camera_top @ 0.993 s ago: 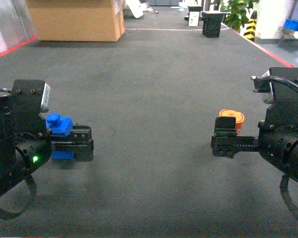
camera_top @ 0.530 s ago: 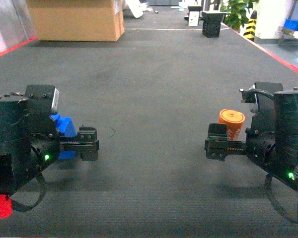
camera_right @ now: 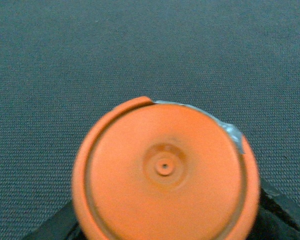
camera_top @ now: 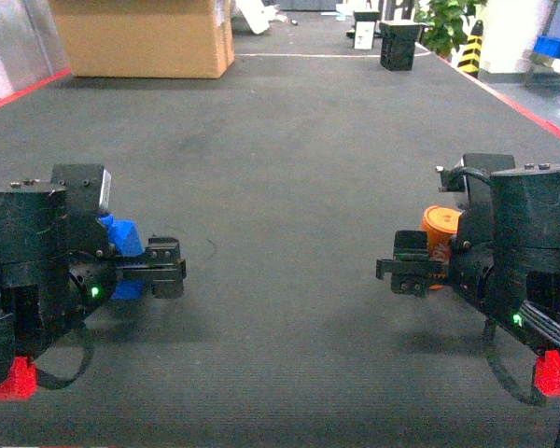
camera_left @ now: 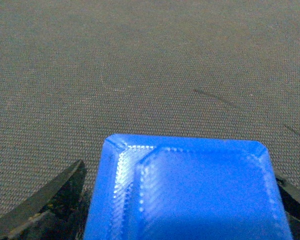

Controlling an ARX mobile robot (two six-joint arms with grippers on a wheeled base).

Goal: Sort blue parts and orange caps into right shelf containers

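The left tool (camera_top: 164, 268) is closing around a blue part (camera_left: 187, 192), still standing on the dark floor (camera_top: 280, 140). The right tool (camera_top: 409, 275) is clamped on an orange cap (camera_right: 165, 175). Blue crates (camera_top: 553, 47) sit far off at the floor's right edge.

right gripper (camera_top: 409, 273) with orange cap (camera_top: 441, 227) has shifted left; view unchanged

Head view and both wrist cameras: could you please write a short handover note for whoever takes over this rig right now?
Left gripper: still open around the blue square-cornered plastic part.
Right gripper: shut on the round orange plastic cap.
Both still stand on the dark textured floor. Bright blue crates show at the far right edge.
Done: both items reached.
Left: pick them up, carry them to the shelf containers and drop each in.
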